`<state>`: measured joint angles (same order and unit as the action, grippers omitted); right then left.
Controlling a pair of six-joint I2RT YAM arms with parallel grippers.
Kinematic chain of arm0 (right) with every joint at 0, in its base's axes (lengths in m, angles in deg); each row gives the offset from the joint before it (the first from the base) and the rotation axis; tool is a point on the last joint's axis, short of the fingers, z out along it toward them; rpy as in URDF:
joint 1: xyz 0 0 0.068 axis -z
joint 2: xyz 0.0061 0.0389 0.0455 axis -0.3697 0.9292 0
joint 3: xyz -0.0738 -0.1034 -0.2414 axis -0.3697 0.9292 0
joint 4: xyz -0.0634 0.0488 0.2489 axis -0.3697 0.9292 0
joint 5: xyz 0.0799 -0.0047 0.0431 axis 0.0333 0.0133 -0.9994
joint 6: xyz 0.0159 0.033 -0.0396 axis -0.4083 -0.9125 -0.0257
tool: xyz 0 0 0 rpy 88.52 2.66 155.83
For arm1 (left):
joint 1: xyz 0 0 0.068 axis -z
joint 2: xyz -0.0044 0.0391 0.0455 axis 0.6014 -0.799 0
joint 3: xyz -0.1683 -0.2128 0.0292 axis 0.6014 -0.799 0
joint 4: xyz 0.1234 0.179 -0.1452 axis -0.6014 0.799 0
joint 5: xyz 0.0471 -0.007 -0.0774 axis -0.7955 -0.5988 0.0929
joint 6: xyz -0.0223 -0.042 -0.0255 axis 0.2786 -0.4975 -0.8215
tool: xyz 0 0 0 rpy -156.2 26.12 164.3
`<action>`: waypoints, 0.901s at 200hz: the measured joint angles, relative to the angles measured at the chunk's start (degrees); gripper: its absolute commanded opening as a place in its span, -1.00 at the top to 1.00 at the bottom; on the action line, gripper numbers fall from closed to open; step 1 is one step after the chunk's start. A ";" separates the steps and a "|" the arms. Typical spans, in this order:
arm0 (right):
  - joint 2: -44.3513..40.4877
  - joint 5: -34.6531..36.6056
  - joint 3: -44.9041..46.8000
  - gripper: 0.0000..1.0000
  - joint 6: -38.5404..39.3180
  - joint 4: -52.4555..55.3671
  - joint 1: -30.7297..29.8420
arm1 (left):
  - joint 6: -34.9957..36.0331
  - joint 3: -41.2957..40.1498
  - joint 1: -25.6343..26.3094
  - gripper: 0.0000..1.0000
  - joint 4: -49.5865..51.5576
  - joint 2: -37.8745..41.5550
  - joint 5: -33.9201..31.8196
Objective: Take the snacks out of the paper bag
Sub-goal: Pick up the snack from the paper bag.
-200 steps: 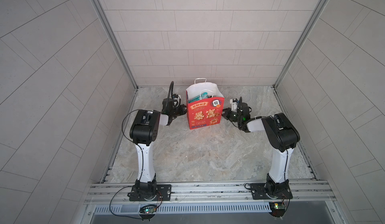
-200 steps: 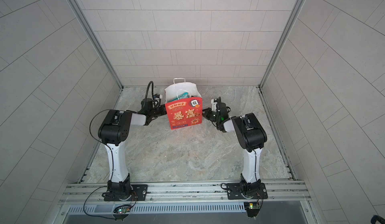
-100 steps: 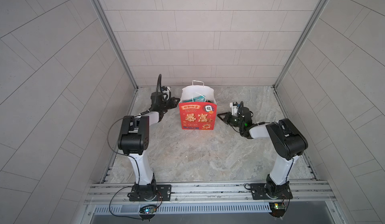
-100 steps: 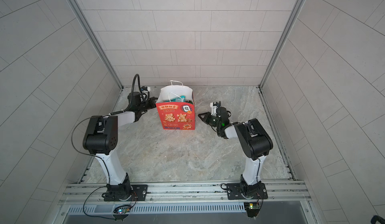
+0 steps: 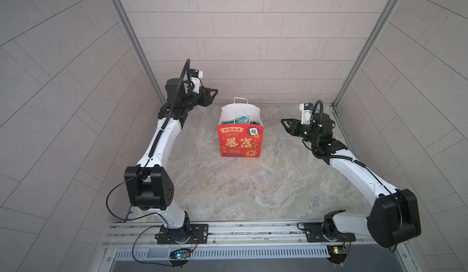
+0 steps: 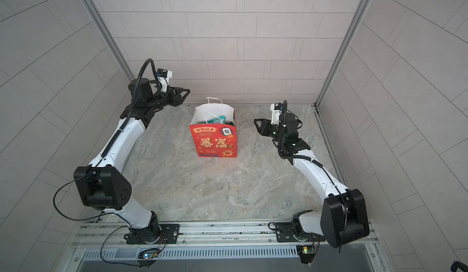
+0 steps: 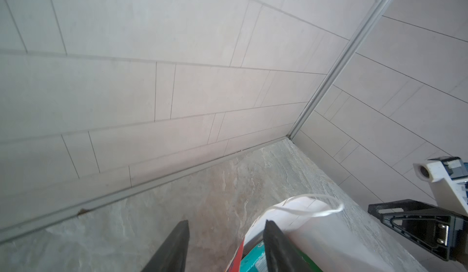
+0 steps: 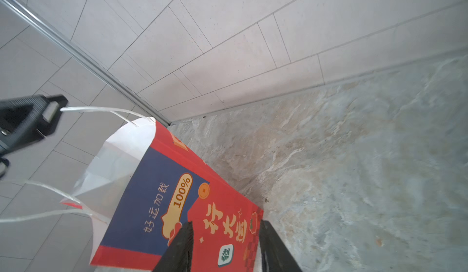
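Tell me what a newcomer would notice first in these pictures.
The red paper bag with gold characters stands upright toward the back of the marbled table, its white mouth open on teal snacks. On either side and clear of it, the left gripper hangs raised near the back wall and the right gripper points toward the bag's side. Both have their fingers apart and empty.

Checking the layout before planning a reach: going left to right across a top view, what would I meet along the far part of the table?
left gripper → paper bag → right gripper
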<state>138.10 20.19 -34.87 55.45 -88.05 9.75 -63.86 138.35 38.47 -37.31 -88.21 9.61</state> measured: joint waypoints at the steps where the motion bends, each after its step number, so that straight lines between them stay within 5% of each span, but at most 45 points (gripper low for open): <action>1: -0.11 0.04 0.02 0.06 0.13 0.13 0.00 | 0.15 0.37 0.02 -0.18 0.26 -0.07 0.15; 48: -5.40 0.68 5.11 0.03 4.98 5.77 -2.12 | 21.35 19.50 5.03 -0.35 25.73 -11.10 2.14; 102: -10.43 -0.48 13.07 0.03 4.79 4.70 -2.58 | 35.60 26.03 7.98 -0.35 43.65 -21.24 -0.02; 180: -9.68 -1.22 14.40 0.05 4.42 1.33 -5.03 | 43.63 38.18 11.85 0.18 51.95 -25.86 -5.16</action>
<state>128.42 18.97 -20.47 59.87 -86.72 4.72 -20.24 176.54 50.31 14.65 -114.07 4.45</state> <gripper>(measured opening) 0.475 0.438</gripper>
